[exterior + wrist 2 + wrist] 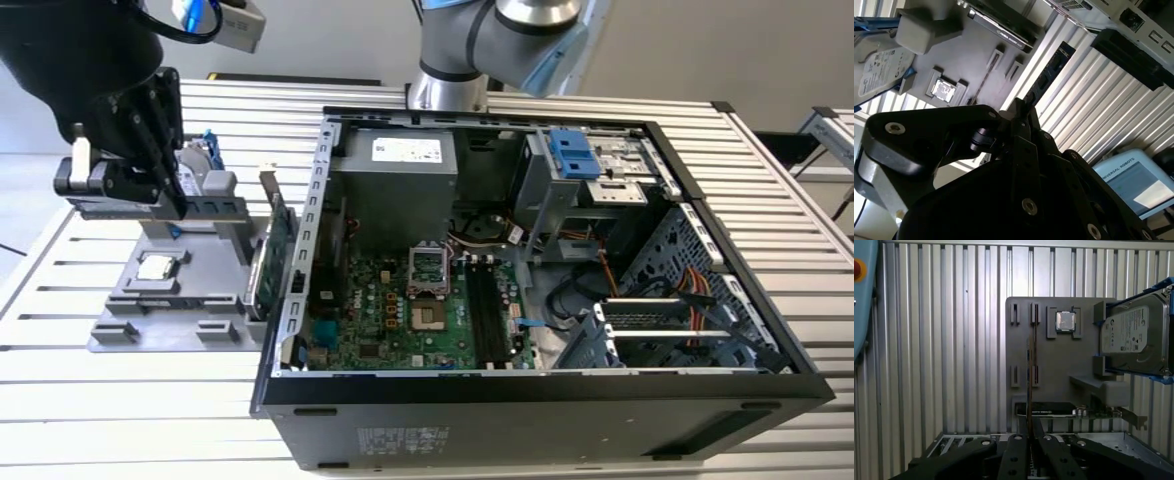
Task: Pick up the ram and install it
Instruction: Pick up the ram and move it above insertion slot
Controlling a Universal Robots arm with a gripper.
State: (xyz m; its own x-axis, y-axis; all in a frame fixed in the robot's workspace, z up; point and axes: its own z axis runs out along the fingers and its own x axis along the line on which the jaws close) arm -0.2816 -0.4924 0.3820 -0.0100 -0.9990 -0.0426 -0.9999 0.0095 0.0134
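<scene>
My gripper (123, 178) hangs above the grey parts holder (187, 300) at the exterior view's left, beside the open computer case (534, 390). It is shut on the ram (1030, 375), a thin stick seen edge-on running out from between the black fingers (1016, 450) over the holder. In the second wrist view the ram (1054, 62) shows as a dark strip with chips, sticking out past the gripper (1024, 107) over the slatted table. The motherboard (400, 320) lies inside the case, with long memory slots (487, 322) right of the processor socket.
On the holder rest a processor chip (158, 268), a hard drive with blue clips (1134, 337) and an expansion card (274, 262) standing at the edge nearest the case. The case's left wall (310, 230) rises between holder and motherboard. A blue pendant (1134, 182) lies on the table.
</scene>
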